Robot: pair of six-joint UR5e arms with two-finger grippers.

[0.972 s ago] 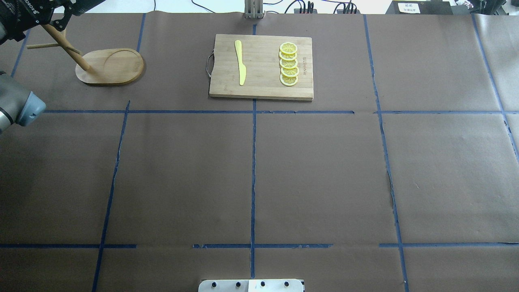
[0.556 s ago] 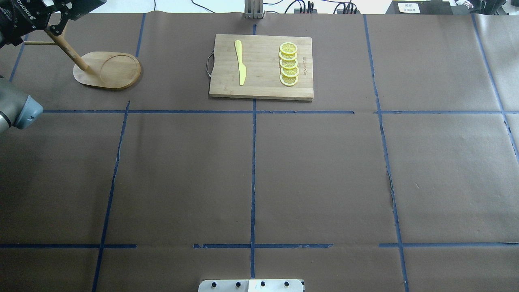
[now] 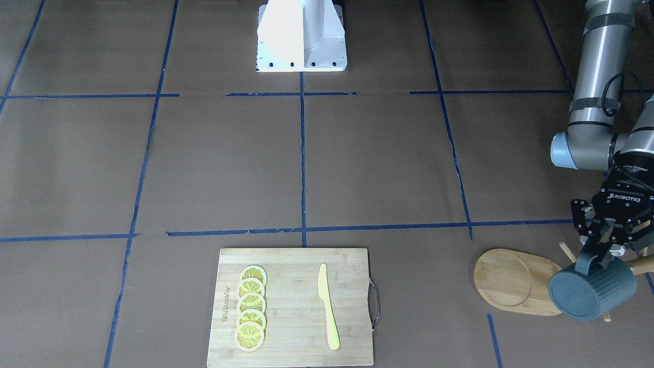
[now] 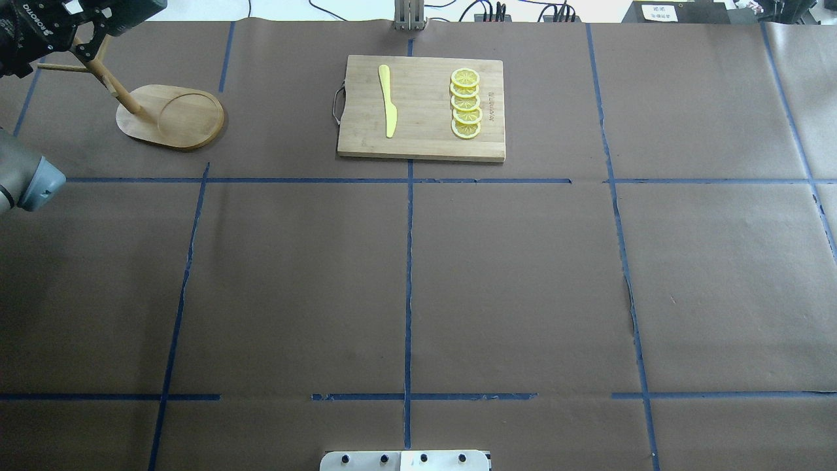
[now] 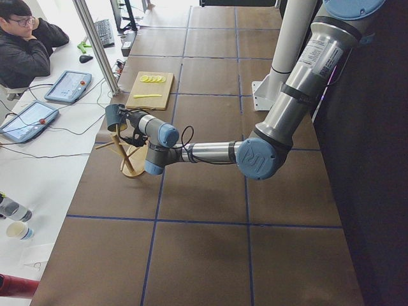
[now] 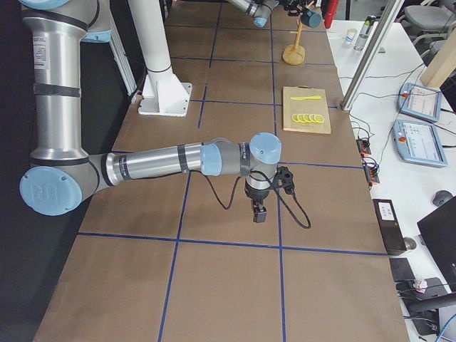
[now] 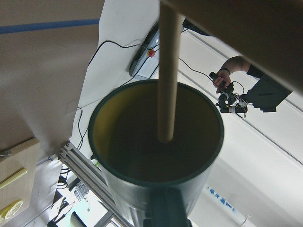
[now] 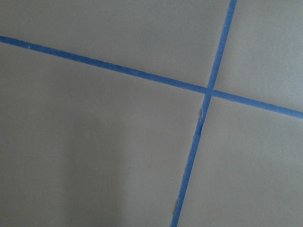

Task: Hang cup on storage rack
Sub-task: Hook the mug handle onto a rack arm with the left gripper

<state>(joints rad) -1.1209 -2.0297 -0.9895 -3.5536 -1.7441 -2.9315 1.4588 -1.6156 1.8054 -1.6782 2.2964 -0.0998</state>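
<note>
My left gripper [image 3: 595, 258] is shut on the handle of the dark teal-grey ribbed cup [image 3: 592, 292] and holds it on its side above the end of the wooden storage rack's oval base [image 3: 513, 278]. In the left wrist view a thin wooden peg [image 7: 168, 71] reaches into the cup's yellow inside [image 7: 137, 161]. In the overhead view the rack's pole [image 4: 111, 82] rises from its base [image 4: 173, 118] towards the left gripper [image 4: 72, 29] at the far left corner. My right gripper [image 6: 259, 214] hangs low over bare table; I cannot tell whether it is open.
A rectangular bamboo cutting board [image 4: 425, 140] with a yellow knife [image 4: 388, 101] and several lemon slices [image 4: 465, 104] lies at the far middle. The rack stands close to the table's left end, and an operator [image 5: 29, 48] sits at a desk beyond the far side.
My left gripper with the cup has moved a little further left and towards me. The rack's base has slid slightly left and towards me, and its pole has shifted with it.
</note>
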